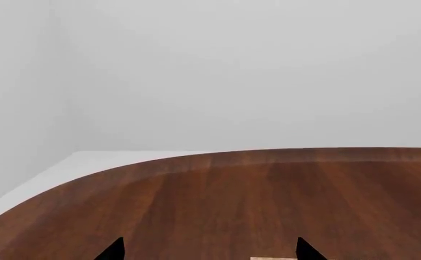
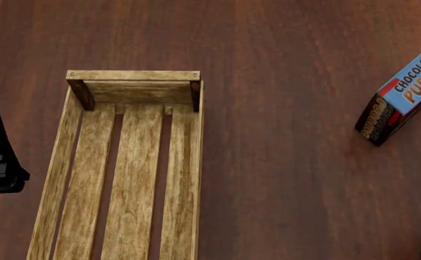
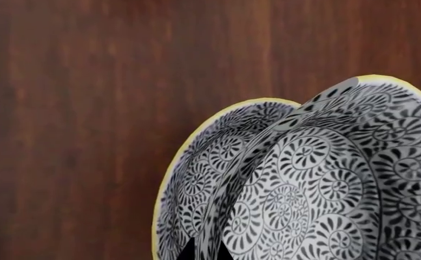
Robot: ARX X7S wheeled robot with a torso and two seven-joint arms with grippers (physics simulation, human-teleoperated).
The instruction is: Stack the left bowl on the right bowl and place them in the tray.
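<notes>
The two black-and-white spiral-patterned bowls (image 3: pixel 304 179) appear nested, pinched at the rim by the right gripper (image 3: pixel 204 250), at the near right, well apart from the empty slatted wooden tray (image 2: pixel 73 157); the left gripper (image 1: pixel 209 250) is spread, holding nothing.

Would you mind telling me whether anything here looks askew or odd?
The pudding box lies at a slant on the table. In the right wrist view, two patterned bowls sit nested unevenly, one tilted inside the other.
</notes>
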